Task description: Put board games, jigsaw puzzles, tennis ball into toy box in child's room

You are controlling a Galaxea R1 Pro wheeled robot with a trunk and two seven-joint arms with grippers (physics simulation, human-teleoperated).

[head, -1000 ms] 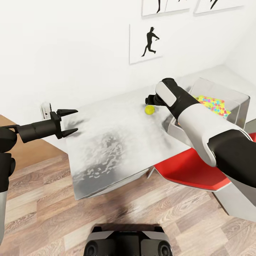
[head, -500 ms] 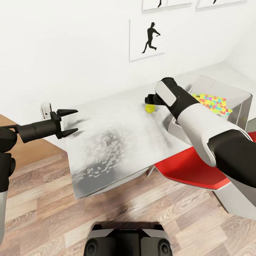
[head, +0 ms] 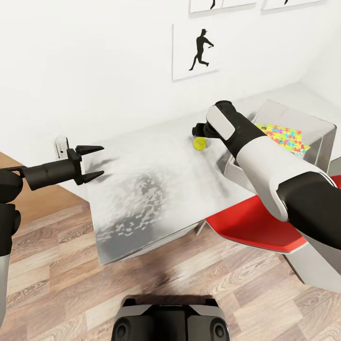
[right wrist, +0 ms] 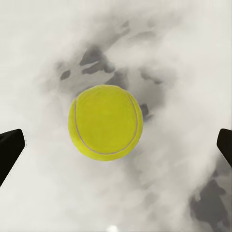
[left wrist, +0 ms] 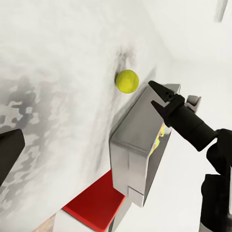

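— Hovering over the small yellow-green tennis ball [head: 199, 143], is it, that right gripper [right wrist: 116, 145]?

— Yes. Its two dark fingertips [right wrist: 9, 151] stand wide apart, one on each side, with the ball between them and bare desk showing all round. Nothing is held; the ball rests on the pale grey-white mottled table top [head: 156, 180].

— Where on the table, seen from the head camera?

— Toward the wall, at about one o'clock from the table's middle. The black wrist of the right arm [head: 265, 156] sits just at the ball's twelve o'clock.

— And the box?

— The plain light grey toy box [head: 303, 128] stands at three o'clock from the ball, near it but apart. A many-coloured jigsaw puzzle [head: 282, 135] already lies inside. A red chair seat [head: 251, 227] sits under the table edge below it.

— The left gripper [head: 90, 163]?

— Parted too, holding nothing, off the table's nine o'clock edge, well apart from the ball.
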